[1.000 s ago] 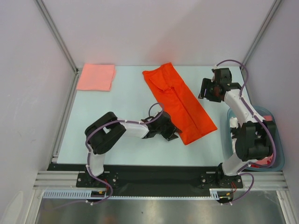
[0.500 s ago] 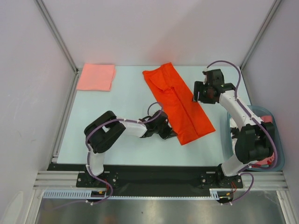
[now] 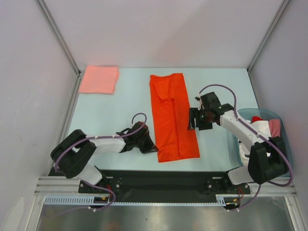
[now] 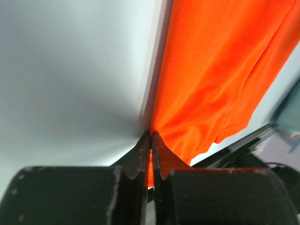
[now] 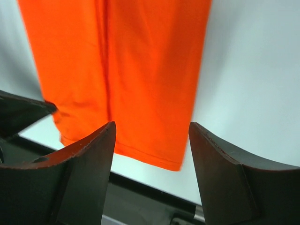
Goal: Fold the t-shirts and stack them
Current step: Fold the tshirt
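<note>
An orange-red t-shirt point(image 3: 171, 115), folded into a long strip, lies lengthwise in the middle of the table. My left gripper point(image 3: 153, 148) is shut on its near left corner; in the left wrist view the cloth point(image 4: 220, 70) is pinched between the closed fingertips of that gripper point(image 4: 151, 136). My right gripper point(image 3: 192, 120) hovers open over the strip's right edge. In the right wrist view the shirt point(image 5: 140, 70) lies below the spread fingers of this gripper point(image 5: 152, 136), untouched. A pale salmon-pink t-shirt point(image 3: 98, 79) lies folded at the far left corner.
A translucent blue-green tub point(image 3: 285, 149) stands at the right edge behind my right arm, with white point(image 3: 262, 127), red point(image 3: 257, 119) and pink point(image 3: 275, 127) cloth in it. White walls enclose the pale table point(image 3: 115, 115) on three sides. A black rail runs along the near edge.
My left gripper shut on the shirt's near corner and pulled it toward the near left, swinging the strip from diagonal to straight. My right arm came down and left to the shirt's right edge.
</note>
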Robot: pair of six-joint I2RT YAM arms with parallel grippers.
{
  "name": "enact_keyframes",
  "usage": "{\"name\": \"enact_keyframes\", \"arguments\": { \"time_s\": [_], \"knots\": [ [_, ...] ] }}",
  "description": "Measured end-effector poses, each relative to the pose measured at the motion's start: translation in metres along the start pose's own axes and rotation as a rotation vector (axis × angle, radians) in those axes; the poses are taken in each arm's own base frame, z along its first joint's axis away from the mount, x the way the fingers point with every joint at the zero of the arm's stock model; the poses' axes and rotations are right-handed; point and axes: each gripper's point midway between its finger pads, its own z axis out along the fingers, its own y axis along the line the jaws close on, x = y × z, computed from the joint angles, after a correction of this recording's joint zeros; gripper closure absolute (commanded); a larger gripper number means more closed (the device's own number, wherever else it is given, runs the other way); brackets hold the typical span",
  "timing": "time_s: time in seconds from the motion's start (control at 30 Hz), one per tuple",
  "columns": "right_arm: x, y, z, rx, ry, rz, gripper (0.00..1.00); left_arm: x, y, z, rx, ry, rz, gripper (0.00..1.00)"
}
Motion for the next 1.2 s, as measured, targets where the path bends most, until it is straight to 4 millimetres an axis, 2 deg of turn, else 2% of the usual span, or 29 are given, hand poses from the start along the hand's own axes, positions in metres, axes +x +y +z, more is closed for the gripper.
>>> {"name": "enact_keyframes", "arguments": {
  "time_s": [0.03, 0.07, 0.1, 0.17, 0.27, 0.33, 0.4, 0.5, 0.7, 0.77, 0.97, 1.1, 1.2],
  "knots": [
    [0.012, 0.001, 0.001, -0.009, 0.024, 0.006, 0.31, 0.002, 0.007, -0.006, -0.006, 0.000, 0.011, 0.87],
    [0.023, 0.000, 0.002, -0.018, 0.046, 0.014, 0.31, 0.004, 0.014, -0.012, -0.017, 0.000, 0.022, 0.75],
    [0.032, 0.000, 0.003, -0.028, 0.061, 0.024, 0.31, 0.006, 0.022, -0.017, -0.028, 0.000, 0.034, 0.70],
    [0.055, -0.001, 0.004, -0.043, 0.106, 0.049, 0.31, 0.006, 0.027, -0.028, -0.038, -0.009, 0.057, 0.59],
    [0.082, -0.001, 0.002, -0.069, 0.155, 0.080, 0.36, 0.006, 0.036, -0.040, -0.072, -0.022, 0.105, 0.47],
    [0.093, 0.000, -0.001, -0.079, 0.179, 0.107, 0.39, 0.007, 0.040, -0.047, -0.090, -0.023, 0.132, 0.43],
    [0.094, 0.002, -0.004, -0.089, 0.182, 0.139, 0.45, 0.008, 0.045, -0.052, -0.102, -0.020, 0.158, 0.43],
    [0.097, 0.002, -0.006, -0.108, 0.193, 0.230, 0.48, 0.014, 0.047, -0.055, -0.082, 0.005, 0.180, 0.44],
    [0.138, -0.013, 0.004, -0.082, 0.300, 0.388, 0.52, 0.034, 0.033, -0.046, 0.036, 0.107, 0.179, 0.44],
    [0.147, -0.015, 0.006, -0.073, 0.323, 0.407, 0.54, 0.039, 0.027, -0.043, 0.070, 0.134, 0.174, 0.42],
    [0.145, -0.015, 0.010, -0.080, 0.308, 0.417, 0.61, 0.048, 0.021, -0.044, 0.140, 0.159, 0.134, 0.32],
    [0.150, -0.017, 0.017, -0.084, 0.319, 0.424, 0.62, 0.050, 0.021, -0.046, 0.161, 0.156, 0.104, 0.34],
    [0.154, -0.014, 0.019, -0.097, 0.338, 0.441, 0.62, 0.050, 0.022, -0.045, 0.154, 0.160, 0.087, 0.39]
  ]
}}
